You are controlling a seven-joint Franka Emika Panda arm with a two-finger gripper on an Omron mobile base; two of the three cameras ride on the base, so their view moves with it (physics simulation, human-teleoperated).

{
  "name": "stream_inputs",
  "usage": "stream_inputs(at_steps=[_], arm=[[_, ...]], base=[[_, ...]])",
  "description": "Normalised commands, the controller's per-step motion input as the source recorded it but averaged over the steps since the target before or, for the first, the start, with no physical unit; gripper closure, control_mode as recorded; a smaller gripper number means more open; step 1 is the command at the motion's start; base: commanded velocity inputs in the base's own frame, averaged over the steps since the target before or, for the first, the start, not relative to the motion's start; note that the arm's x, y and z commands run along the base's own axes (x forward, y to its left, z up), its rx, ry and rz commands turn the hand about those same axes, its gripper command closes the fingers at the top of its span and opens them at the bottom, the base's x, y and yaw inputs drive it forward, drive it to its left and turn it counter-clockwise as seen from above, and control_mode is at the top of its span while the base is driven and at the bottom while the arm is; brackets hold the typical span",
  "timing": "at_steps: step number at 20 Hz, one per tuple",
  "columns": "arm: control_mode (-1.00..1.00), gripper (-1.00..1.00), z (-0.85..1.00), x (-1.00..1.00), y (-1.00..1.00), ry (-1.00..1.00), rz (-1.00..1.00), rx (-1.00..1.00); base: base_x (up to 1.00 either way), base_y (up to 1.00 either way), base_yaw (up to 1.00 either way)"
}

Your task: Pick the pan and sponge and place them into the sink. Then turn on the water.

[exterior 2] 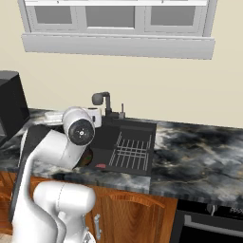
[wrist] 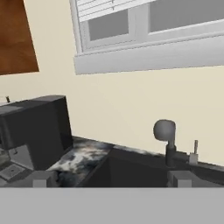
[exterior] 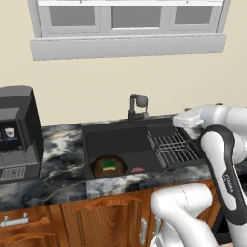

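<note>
- Sponge (exterior: 109,165), green side up, lay on the pan (exterior: 99,168), and both sat at the front left of the sink (exterior: 116,140), probably deliberately.
- Gripper (wrist: 109,178) hung empty, jaws wide, level with the faucet (wrist: 166,139); likely lining up for the tap, with no water running.

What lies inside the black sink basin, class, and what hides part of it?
Inside the sink sit the pan with the sponge on it, a red drain and a wire rack. The basin's front wall covers the pan's near edge.
</note>
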Motion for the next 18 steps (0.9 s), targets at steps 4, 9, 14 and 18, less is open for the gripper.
stream_inputs(at_steps=[4,9,14,18], arm=[[-1.0,-1.0,0.0,-0.1,-0.39,-0.17,0.1,-0.01],[-1.0,-1.0,0.0,-0.01,-0.35,-0.16,0.1,-0.02],[-1.0,-1.0,-0.12,0.03,-0.35,-0.07,0.09,0.0],[-1.0,-1.0,-0.22,0.34,-0.25,0.01,0.06,0.01]], base=[[0.0,0.0,0.0],[0.0,0.0,0.0],[0.0,0.0,0.0],[0.0,0.0,0.0]])
